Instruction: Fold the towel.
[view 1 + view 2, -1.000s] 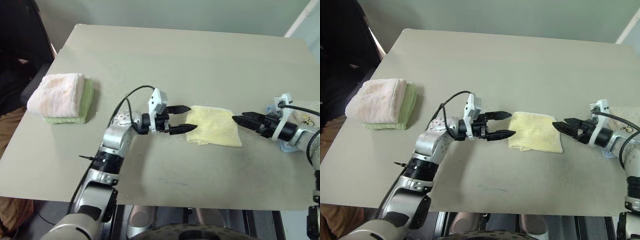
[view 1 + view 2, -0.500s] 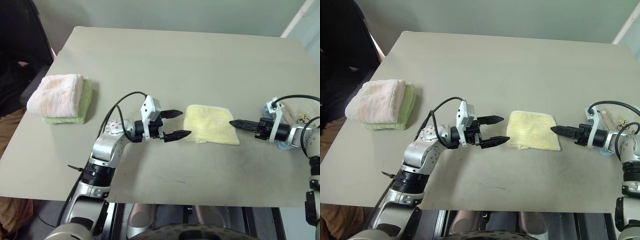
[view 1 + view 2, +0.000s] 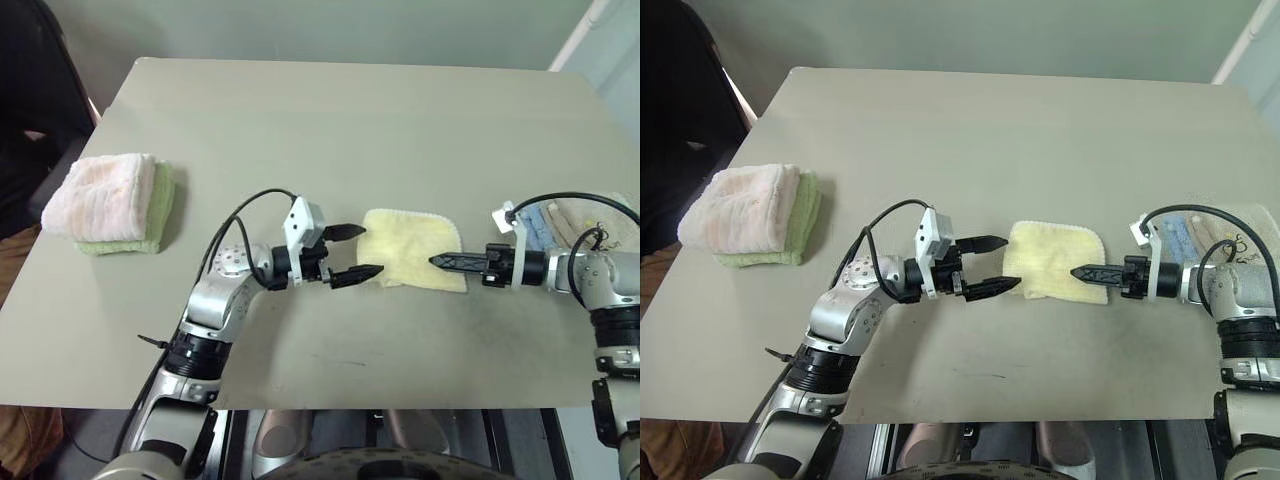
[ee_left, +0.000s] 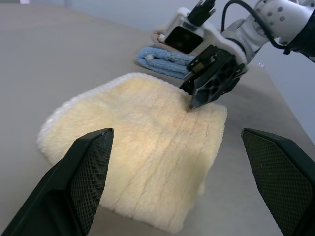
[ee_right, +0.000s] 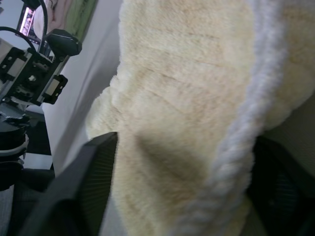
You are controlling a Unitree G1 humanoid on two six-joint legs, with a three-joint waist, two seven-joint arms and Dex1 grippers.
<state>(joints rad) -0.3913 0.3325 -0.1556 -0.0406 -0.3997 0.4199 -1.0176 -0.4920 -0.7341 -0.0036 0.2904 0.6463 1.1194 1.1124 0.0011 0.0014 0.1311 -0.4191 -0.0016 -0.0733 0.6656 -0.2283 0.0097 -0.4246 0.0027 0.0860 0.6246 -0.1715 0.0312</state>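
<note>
towel [image 3: 412, 247] folded small on bench [image 3: 330, 130]; left pincer [image 3: 352, 252] wide open, empty, beside its edge; right pincer [image 3: 441, 261] over opposite edge, gap unclear, likely taking hold of it

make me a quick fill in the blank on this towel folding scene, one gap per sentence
1. The folded pale-yellow towel lies on the table between the two ____.
2. The left gripper has its fingers ____.
3. The pink towel is stacked on top of a ____ one.
4. A folded ____ cloth lies behind the right gripper.

Missing words: grippers; open; green; blue
</note>
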